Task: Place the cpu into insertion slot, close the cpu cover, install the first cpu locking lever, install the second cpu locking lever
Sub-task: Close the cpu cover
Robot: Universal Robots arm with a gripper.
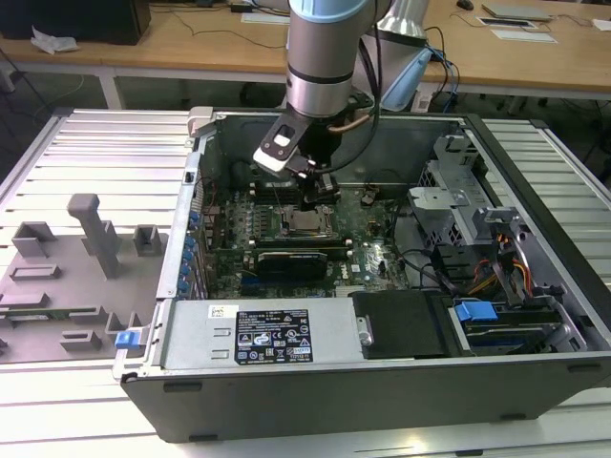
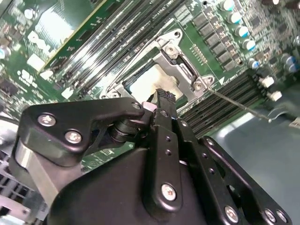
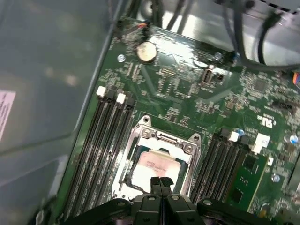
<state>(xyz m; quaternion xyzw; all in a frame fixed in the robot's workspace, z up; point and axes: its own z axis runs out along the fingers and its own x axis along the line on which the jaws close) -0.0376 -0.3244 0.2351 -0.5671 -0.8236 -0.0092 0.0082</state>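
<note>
Your arm reaches down into the open computer case, which lies flat on a ribbed metal table. Grey plastic fixtures sit on that table at the exterior view's left, and wooden desks run along the far side of the room.

Inside the case, your gripper hangs over the middle of the green motherboard. In the first wrist view its two fingers are pressed together with nothing between them. Their tips are over the cpu, though whether they touch it can't be told.

The cpu sits in the insertion slot, silvery top up, between two banks of long black memory slots. The cpu cover lies as a silver frame around the chip.

In the second wrist view, a thin locking lever sticks out from the socket's corner, running across the memory slots there.
</note>
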